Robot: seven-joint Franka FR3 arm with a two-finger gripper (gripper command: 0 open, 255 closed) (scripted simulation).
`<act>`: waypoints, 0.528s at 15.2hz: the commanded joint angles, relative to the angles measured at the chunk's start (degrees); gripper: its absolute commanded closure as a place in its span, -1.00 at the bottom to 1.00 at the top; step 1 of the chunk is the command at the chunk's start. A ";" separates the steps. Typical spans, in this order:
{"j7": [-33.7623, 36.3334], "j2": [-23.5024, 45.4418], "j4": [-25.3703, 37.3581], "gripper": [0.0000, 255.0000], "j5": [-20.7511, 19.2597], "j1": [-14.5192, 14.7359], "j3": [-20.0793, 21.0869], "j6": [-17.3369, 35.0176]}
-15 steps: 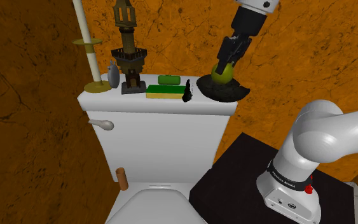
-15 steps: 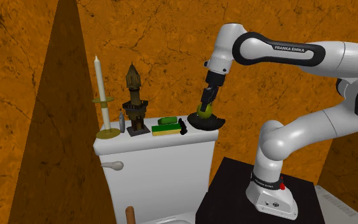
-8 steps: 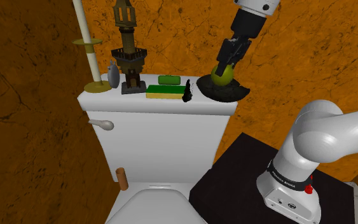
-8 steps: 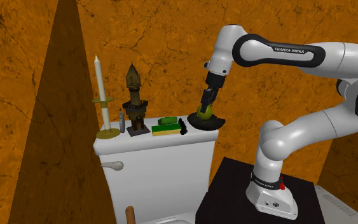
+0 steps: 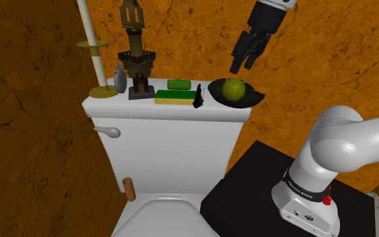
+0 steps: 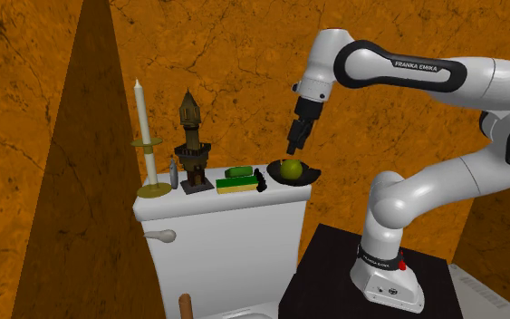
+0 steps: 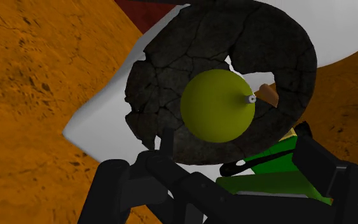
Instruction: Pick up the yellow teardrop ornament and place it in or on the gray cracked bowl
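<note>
Lifted clear since half a second ago: gripper [image 5: 240, 67] up off the yellow-green teardrop ornament [image 5: 233, 88], which was clasped then and is let go now. Fingers apart, clamped on nothing, open air between tips and ornament.

Plenty of free room above the dark gray cracked bowl [image 5: 254, 99]. Less room behind, with the orange wall [image 5: 329, 47] close. Set at the end of the white tank lid [image 5: 147, 108] toward the shoulder view's right, rim seeming to reach past the lid's edge there. Crowded on the other side: small black figure [image 5: 198, 96] just beside the rim, then a green-and-yellow sponge [image 5: 175, 97]. Black stand [image 5: 248, 195] well below.

Cut off by the shoulder view's top edge: the candle [image 5: 89, 40], the brown tower [image 5: 136, 60] and the arm above the wrist. Hard to make out what the black figure is. In the wrist view, sponge and near rim partly covered by the fingers.

Ornament resting inside the bowl, almost straight under the fingertips, centred ahead of the gripper in the wrist view, small silver cap turned sideways.
</note>
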 commanded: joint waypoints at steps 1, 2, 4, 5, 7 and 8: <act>0.11 0.75 3.87 -1.00 -0.43 -0.15 -0.51 -3.19; 0.16 1.09 5.59 -1.00 -0.61 -0.19 -0.73 -4.58; 0.16 1.08 5.59 -1.00 -0.61 -0.19 -0.73 -4.58; 0.16 1.08 5.59 -1.00 -0.61 -0.19 -0.73 -4.58; 0.16 1.09 5.59 -1.00 -0.61 -0.19 -0.73 -4.58; 0.16 1.09 5.59 -1.00 -0.61 -0.19 -0.73 -4.58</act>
